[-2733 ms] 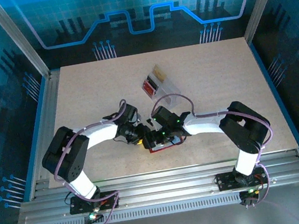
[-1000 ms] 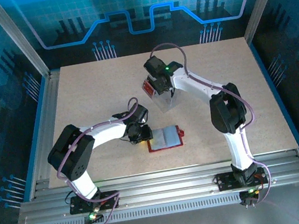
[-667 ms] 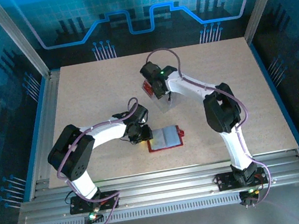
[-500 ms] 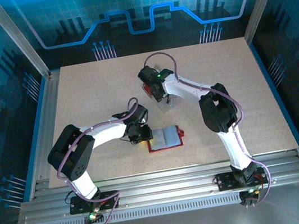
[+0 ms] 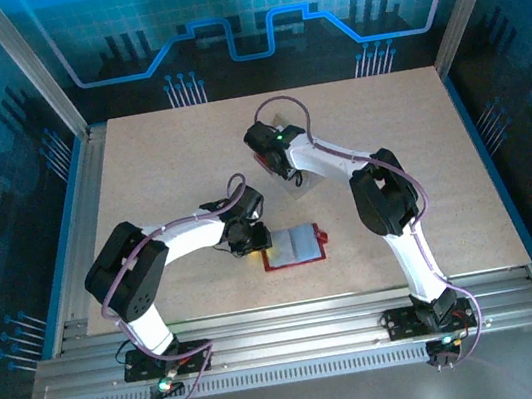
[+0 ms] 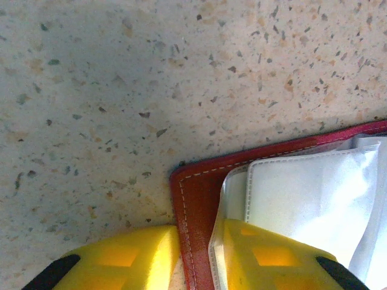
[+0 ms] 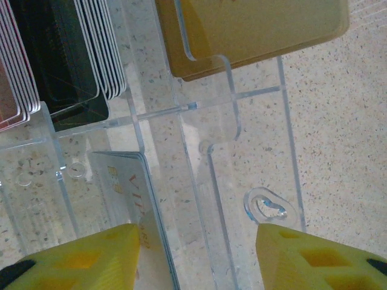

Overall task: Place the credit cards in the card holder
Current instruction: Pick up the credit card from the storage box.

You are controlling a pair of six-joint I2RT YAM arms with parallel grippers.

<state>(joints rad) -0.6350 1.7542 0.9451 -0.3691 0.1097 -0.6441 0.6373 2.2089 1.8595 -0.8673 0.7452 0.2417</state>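
Blue-lit panels with circuit patterns wall in a speckled beige bench (image 5: 140, 169) framed by aluminium rails. Both arm bases sit at the near edge.

Small dark red leather-like folding card holder (image 5: 294, 246): lies open and flat on the bench, near the centre. Pale clear sleeves face up. Red snap tab (image 5: 323, 238) sticks out on its right side.

Left gripper (image 6: 201, 237): at the card holder's left edge. In the wrist view the yellow fingers (image 6: 121, 257) stand close together, one over bare bench, the other over a clear sleeve (image 6: 302, 199). The stitched red rim fills the narrow gap between them, but they are not pinching that rim.

Right arm: reaches far and left across the bench to a clear plastic rectangular box (image 7: 211, 145). The box sits on the far side of the card holder, apart from it.

Right gripper (image 7: 195, 234): yellow fingers spread wide, pointing into the box, nothing clamped. Between them are a clear divider wall and one pale credit card with gold lettering (image 7: 130, 199). It stands on edge in a compartment, just beside one finger; contact cannot be told.

Other compartments:
- A stack of pale-edged credit cards (image 7: 109, 54) stands packed together, next to a dark face.
- A flat tan-gold piece (image 7: 254, 30) leans in the compartment alongside.
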